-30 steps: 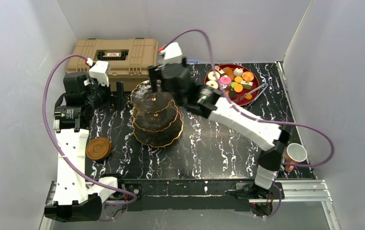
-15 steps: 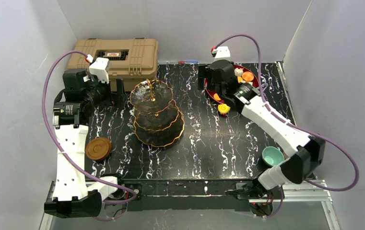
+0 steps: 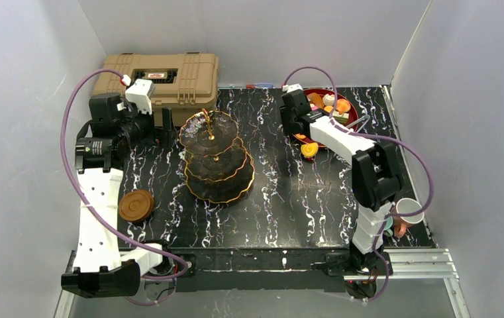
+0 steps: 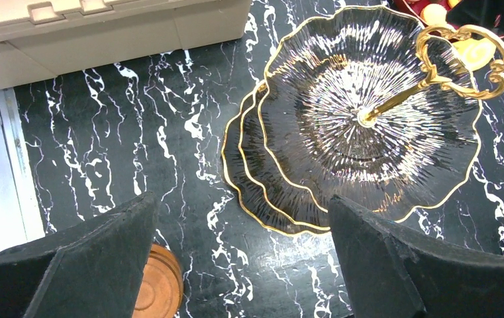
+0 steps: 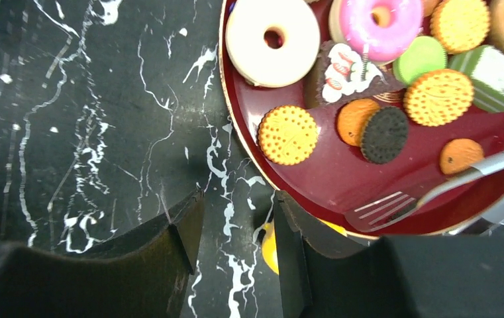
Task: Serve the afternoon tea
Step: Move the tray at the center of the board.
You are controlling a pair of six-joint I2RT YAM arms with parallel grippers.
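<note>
Right gripper (image 5: pixel 239 205) at the red plate's (image 5: pixel 342 179) edge, jaws partly apart, holding nothing.
A fork (image 5: pixel 385 209) lies on the plate; left gripper (image 4: pixel 241 202) spread wide above the stand (image 4: pixel 342 112).

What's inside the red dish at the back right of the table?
Toy sweets: a white donut, a pink donut, yellow biscuits, a dark cookie, a green cake slice and a metal utensil. The right gripper covers the red dish's near edge.

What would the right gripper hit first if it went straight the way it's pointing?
Probably the yellow sweet on the table, showing between the right gripper's fingers just outside the red plate's rim; depth is unclear.
</note>
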